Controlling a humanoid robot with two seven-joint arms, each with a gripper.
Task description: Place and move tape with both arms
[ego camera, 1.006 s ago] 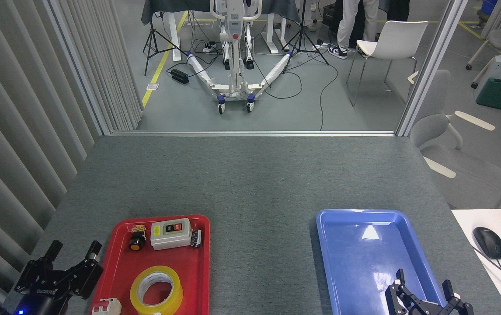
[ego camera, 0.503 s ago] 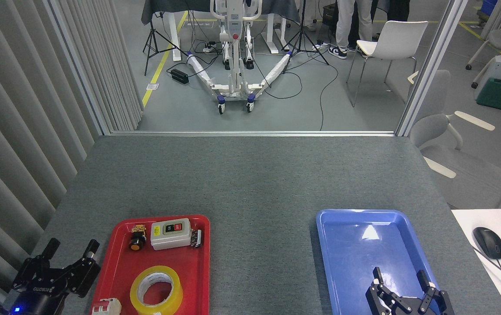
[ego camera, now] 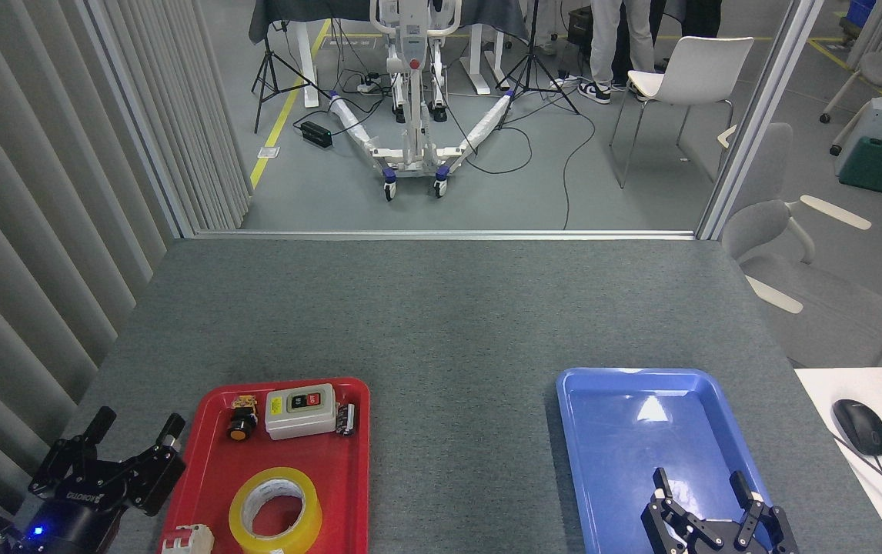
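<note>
Head view: tape (ego camera: 275, 511) lies flat, core up, at near end of red tray (ego camera: 210, 462), near bench's (ego camera: 441, 323) front-left corner. Same tray holds grey switch box (ego camera: 300, 411), black push-button (ego camera: 241, 425) at far end, small white-red part (ego camera: 185, 540) at near corner. Left hand (ego camera: 135, 432) spread, empty, just outside tray's left rim; likely staged for pickup. Right hand (ego camera: 704, 485) spread, empty, over near end of bare blue tray (ego camera: 626, 377); probable receiving spot.

Grey felt table (ego camera: 441, 323) fills 6 o'clock. Vertical grey slats (ego camera: 41, 192) line 9 o'clock. Grey floor (ego camera: 333, 185) at 12 o'clock carries cables, a wheeled white stand (ego camera: 410, 115), tripods. White chair (ego camera: 687, 77) at 1 o'clock.
</note>
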